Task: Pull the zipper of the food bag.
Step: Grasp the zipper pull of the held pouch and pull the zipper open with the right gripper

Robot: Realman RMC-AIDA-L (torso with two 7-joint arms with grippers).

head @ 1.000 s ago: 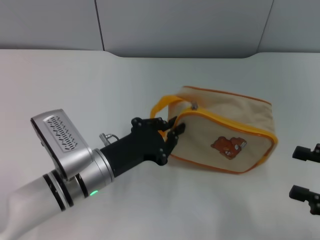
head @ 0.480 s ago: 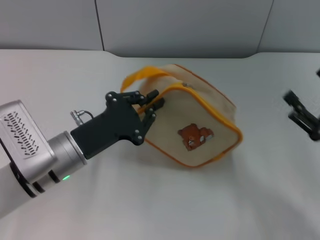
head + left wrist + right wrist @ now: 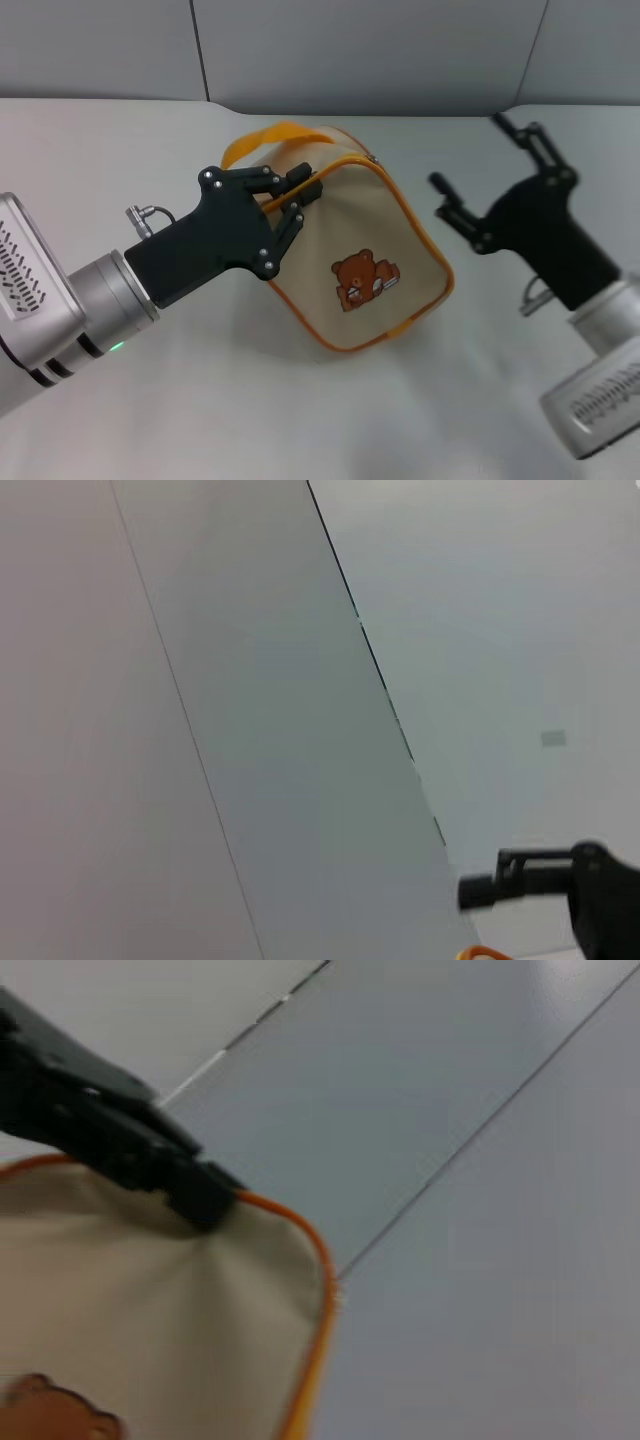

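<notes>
The food bag (image 3: 340, 225), beige with a small brown bear picture (image 3: 365, 281), is held tilted at the table's middle. Its zipper (image 3: 414, 222) is the thin orange-yellow line edging the bear panel, with a tiny metal tab at the far top corner (image 3: 372, 158). The orange strap loop (image 3: 268, 137) arches over the bag's left end. My left gripper (image 3: 302, 195) is shut on the bag's left edge below the strap. It also shows in the right wrist view (image 3: 140, 1150), pinching the bag (image 3: 150, 1300). My right gripper (image 3: 478, 158) is open, to the right of the bag and apart from it.
The white table (image 3: 200, 410) runs back to grey wall panels (image 3: 350, 50). The left wrist view shows mostly wall and one black gripper finger (image 3: 525, 878) farther off.
My left gripper has lifted the bag, turning it. My right gripper has come in from the right edge to beside the bag.
</notes>
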